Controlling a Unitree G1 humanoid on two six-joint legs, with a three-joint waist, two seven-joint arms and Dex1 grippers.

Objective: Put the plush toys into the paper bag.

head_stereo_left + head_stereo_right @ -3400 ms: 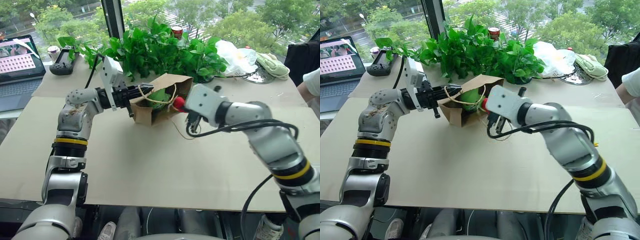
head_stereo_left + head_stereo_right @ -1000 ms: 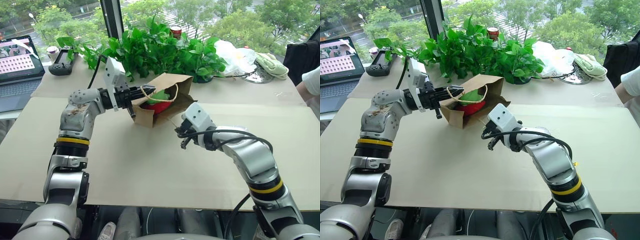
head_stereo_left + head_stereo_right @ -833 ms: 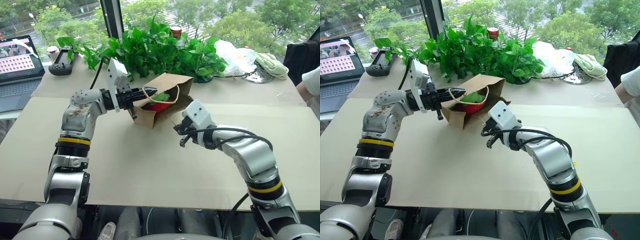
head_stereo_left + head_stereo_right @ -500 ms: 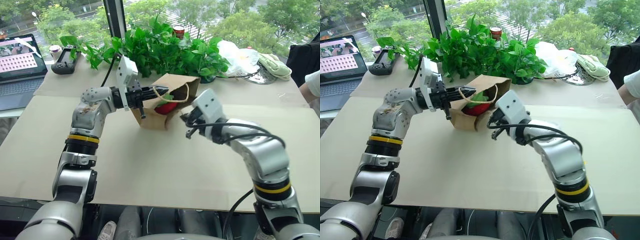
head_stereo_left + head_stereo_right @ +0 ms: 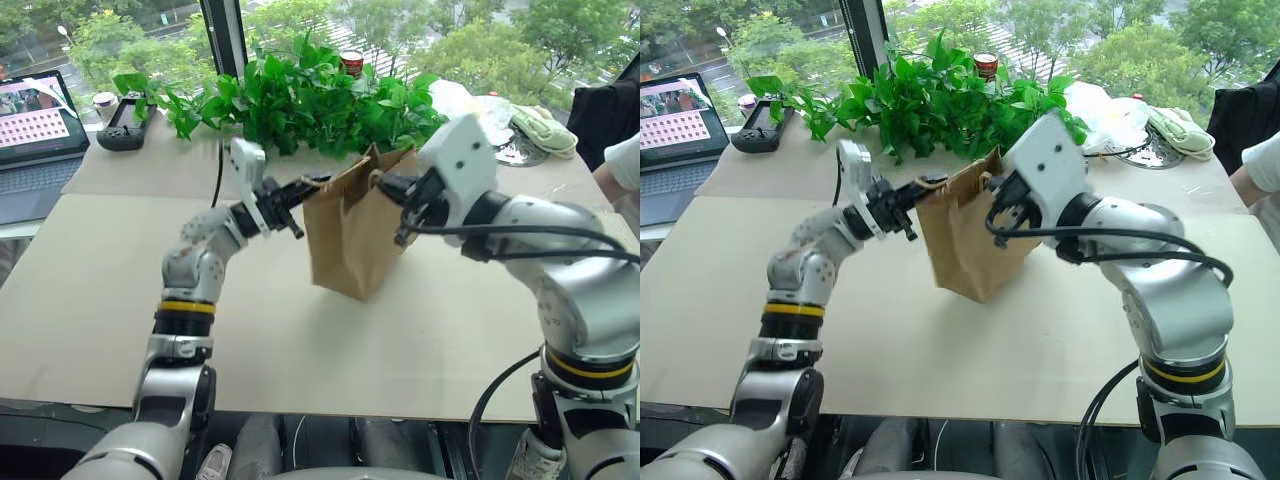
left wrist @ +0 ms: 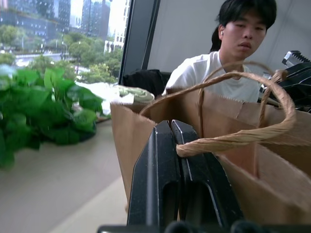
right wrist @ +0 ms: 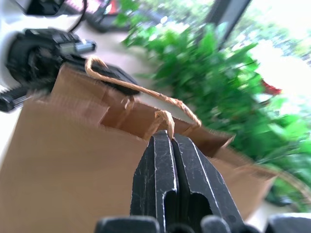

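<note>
At the centre of the tan table (image 5: 120, 300), the paper bag (image 5: 352, 240) stands upright with its mouth up, held between my two claws. My left gripper (image 5: 300, 190) reaches in from about nine o'clock of the bag; its black fingers (image 6: 165, 170) are pressed flat together at the rim, and one tan cord handle (image 6: 243, 136) loops over their tips. My right gripper (image 5: 392, 200) comes in from about three o'clock, fingers likewise closed tight against each other at the top edge of the opposite wall, right where the other handle (image 7: 146, 92) is fixed; whether paper sits between them I cannot tell. The plush toys do not show from outside; the bag's walls hide whatever lies within. Behind the bag, toward twelve o'clock, runs a row of leafy green plants (image 5: 320, 100). At ten o'clock sit a laptop (image 5: 35, 125) and a black controller (image 5: 125, 125). At two o'clock lie a white plastic bag (image 5: 480, 115) and a pale green cloth (image 5: 545, 130). A person in a white shirt (image 6: 214, 75) sits beyond the table's far right edge.
</note>
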